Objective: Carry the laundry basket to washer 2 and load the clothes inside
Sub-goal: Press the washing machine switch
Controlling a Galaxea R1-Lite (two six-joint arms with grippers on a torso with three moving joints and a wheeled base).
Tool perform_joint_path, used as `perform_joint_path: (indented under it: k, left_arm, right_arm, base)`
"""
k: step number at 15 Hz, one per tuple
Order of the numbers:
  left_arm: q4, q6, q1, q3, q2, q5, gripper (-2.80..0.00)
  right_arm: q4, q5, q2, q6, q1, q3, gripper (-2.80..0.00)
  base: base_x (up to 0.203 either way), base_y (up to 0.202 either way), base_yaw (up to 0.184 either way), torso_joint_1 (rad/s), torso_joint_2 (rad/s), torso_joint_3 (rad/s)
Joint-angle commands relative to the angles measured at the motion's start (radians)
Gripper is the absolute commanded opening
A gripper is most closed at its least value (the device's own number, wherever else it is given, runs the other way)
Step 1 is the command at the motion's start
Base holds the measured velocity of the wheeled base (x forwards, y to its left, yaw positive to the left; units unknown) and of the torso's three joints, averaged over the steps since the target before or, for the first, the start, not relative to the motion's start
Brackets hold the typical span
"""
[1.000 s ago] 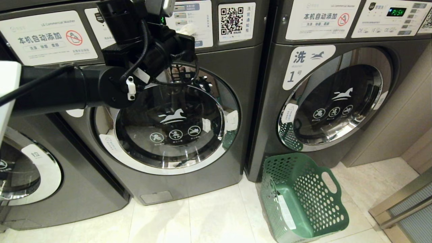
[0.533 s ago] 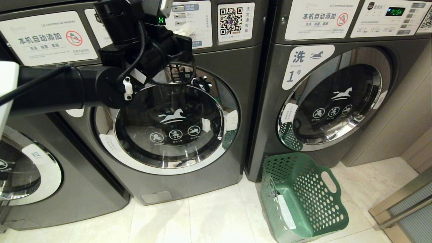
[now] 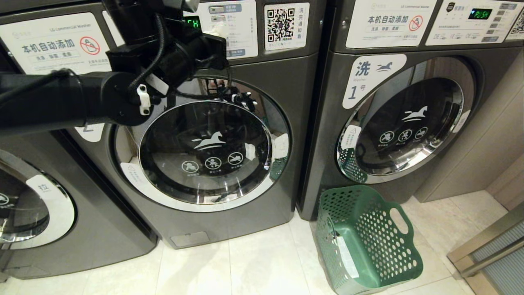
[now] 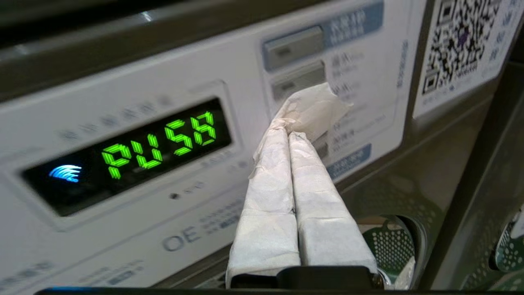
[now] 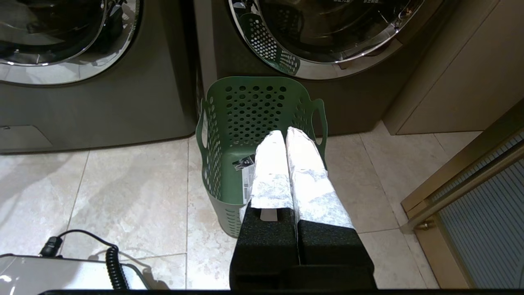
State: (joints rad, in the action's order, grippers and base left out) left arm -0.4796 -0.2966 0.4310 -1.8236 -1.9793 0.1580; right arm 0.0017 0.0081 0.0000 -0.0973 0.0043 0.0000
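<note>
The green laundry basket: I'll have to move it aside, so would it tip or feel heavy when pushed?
The laundry basket looks empty and thin-walled with holes, so probably light. It stands tall on smooth tile, so a high push might tip it; a low one likely slides it.

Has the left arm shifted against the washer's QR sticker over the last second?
Yes. The left arm has moved leftward and slightly up, away from the QR sticker.

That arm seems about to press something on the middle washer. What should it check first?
1. Washer door shut: ok.
2. Basket empty: ok.
3. Display lit, reads PUSH: ok.
4. Left claw shut, tip at the buttons: ok.
5. Tip touching a button: cannot tell.
6. Right claw shut, over the basket, away from the panel: ok.
</note>
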Motion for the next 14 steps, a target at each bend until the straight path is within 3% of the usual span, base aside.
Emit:
perform_joint_path:
  k: [1,7,12,14]
  left_arm:
    - [0.004,-0.004,0.022,-0.002,0.044,-0.005,-2.80]
    - [0.011,-0.004,0.060,0.023,0.050,0.000,-2.80]
    - [0.001,-0.002,0.096,0.274,0.188,0.006,-2.80]
    - [-0.018,0.001,0.098,0.290,0.185,0.005,-2.80]
  right_arm:
    - [0.000,0.001,0.002,-0.001,0.000,0.000,-2.80]
    - [0.000,0.001,0.002,-0.001,0.000,0.000,-2.80]
    - [0.000,0.001,0.002,-0.001,0.000,0.000,-2.80]
    - [0.000,0.000,0.002,-0.001,0.000,0.000,-2.80]
  base:
    - [0.000,0.000,0.000,0.000,0.00,0.000]
    - [0.000,0.000,0.000,0.000,0.00,0.000]
    - [0.000,0.000,0.000,0.000,0.00,0.000]
    - [0.000,0.000,0.000,0.000,0.00,0.000]
